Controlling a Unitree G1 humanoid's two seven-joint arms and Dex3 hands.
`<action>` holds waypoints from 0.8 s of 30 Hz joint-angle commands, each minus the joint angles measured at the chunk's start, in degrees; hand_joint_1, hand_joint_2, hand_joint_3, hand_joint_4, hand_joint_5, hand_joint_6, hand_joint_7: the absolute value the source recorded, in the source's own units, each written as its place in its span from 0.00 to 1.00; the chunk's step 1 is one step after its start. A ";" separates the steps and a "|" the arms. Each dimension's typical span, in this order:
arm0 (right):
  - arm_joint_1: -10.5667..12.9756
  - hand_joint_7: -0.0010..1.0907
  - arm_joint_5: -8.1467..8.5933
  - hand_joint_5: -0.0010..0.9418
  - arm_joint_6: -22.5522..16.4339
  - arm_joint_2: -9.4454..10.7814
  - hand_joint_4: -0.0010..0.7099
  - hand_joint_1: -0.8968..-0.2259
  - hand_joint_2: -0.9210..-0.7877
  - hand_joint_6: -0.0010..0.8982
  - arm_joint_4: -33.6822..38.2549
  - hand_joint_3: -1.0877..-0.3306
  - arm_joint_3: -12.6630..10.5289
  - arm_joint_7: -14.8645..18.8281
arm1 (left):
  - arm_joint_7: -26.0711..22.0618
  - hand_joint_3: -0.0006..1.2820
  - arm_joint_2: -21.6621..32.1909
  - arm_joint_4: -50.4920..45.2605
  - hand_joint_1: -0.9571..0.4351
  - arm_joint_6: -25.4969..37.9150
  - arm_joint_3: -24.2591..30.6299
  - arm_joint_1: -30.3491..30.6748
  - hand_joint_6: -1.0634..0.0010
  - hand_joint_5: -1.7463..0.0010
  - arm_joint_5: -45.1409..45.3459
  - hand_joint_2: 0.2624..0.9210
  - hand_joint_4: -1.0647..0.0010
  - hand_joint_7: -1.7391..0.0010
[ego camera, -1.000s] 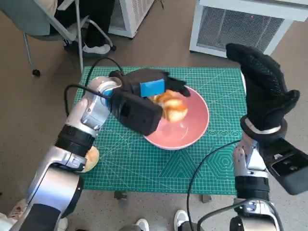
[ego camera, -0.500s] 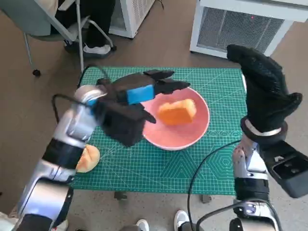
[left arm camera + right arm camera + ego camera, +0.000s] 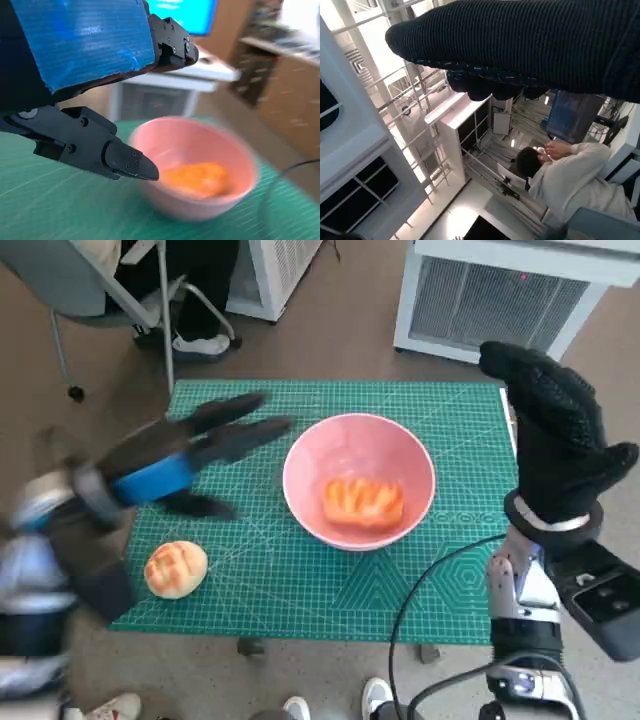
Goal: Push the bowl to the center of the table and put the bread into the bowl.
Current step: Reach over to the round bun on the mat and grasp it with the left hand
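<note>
A pink bowl (image 3: 400,450) stands near the middle of the green mat, and an orange piece of bread (image 3: 363,502) lies inside it. The left wrist view shows the same bowl (image 3: 170,145) with the bread (image 3: 197,179) in it. My left hand (image 3: 185,460) is blurred, off to the left of the bowl, its fingers spread and holding nothing. My right hand (image 3: 555,435) is raised upright above the table's right edge, empty, fingers together. A second, round bun (image 3: 176,568) sits on the mat at the front left.
The green cutting mat (image 3: 350,590) covers the small table. A white grille unit (image 3: 500,295) stands behind it, a chair and a person's legs (image 3: 190,300) at the back left. Black cables (image 3: 430,590) hang at the front right. The right wrist view shows a seated person (image 3: 570,175).
My left hand has let go of the bread, which now lies in the bowl, and has drawn back quickly to the left and toward me. The right hand has stayed raised.
</note>
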 commanded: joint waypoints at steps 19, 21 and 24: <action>0.71 0.63 -0.58 0.55 1.22 0.46 0.00 0.45 0.00 0.00 0.51 0.44 0.34 0.74 | 0.33 0.01 9.04 -10.99 0.49 11.67 8.97 23.91 0.65 1.00 4.12 0.87 0.74 0.99; 0.65 0.62 -0.73 0.55 1.41 0.37 0.00 0.45 0.00 0.00 0.46 0.43 0.44 0.70 | 0.36 0.01 8.73 -10.86 0.48 12.80 8.36 24.29 0.65 1.00 4.58 0.88 0.74 0.99; 0.58 0.61 -0.77 0.55 1.83 0.12 0.00 0.46 0.00 0.00 0.31 0.42 0.56 0.77 | 0.46 0.01 8.11 -10.64 0.48 14.34 7.08 24.58 0.65 1.00 5.57 0.88 0.74 0.99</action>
